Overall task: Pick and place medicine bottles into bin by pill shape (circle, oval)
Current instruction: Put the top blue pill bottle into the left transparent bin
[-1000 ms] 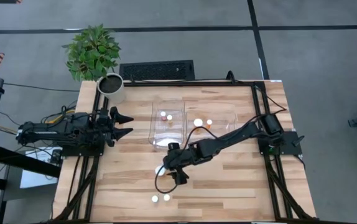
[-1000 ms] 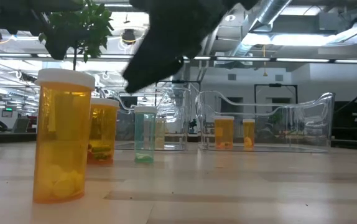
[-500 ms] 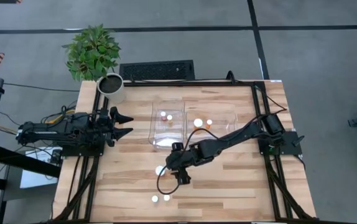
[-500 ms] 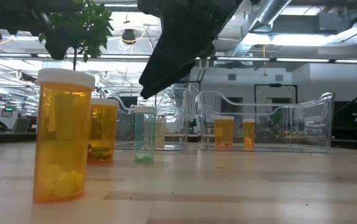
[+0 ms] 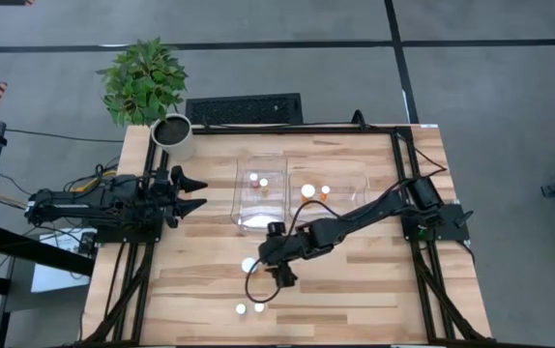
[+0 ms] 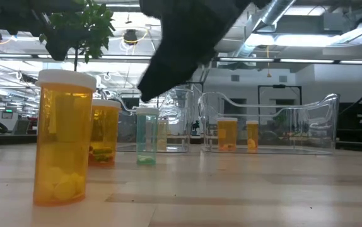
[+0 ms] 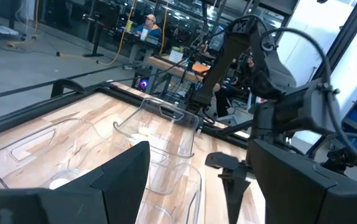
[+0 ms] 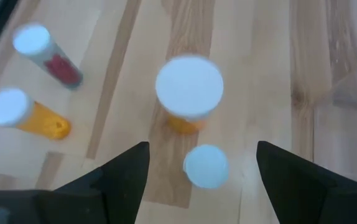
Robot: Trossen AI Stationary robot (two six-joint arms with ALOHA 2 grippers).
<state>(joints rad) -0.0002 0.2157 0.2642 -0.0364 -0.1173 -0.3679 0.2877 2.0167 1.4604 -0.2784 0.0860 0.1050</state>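
Observation:
My right gripper [image 5: 271, 263] hangs open above the table's middle, over two standing medicine bottles. These are a large white-capped amber one [image 8: 189, 88] and a small white-capped one [image 8: 206, 165], which lie between and ahead of its fingers, untouched. Two more small bottles [image 8: 32, 41] [image 8: 9, 107] stand nearer the front edge [image 5: 249, 308]. Several bottles stand in the two clear bins [image 5: 261, 184] [image 5: 316, 191]. My left gripper [image 5: 198, 192] waits open at the table's left.
A white plant pot [image 5: 173, 135] stands at the far left corner. The two clear bins [image 5: 244, 208] [image 5: 355, 179] sit side by side at the far middle. In the low view a large amber bottle [image 6: 61, 139] stands close to the camera.
My right gripper has shifted a little toward the table's near edge and right, staying open above the bottles. No bottle has moved.

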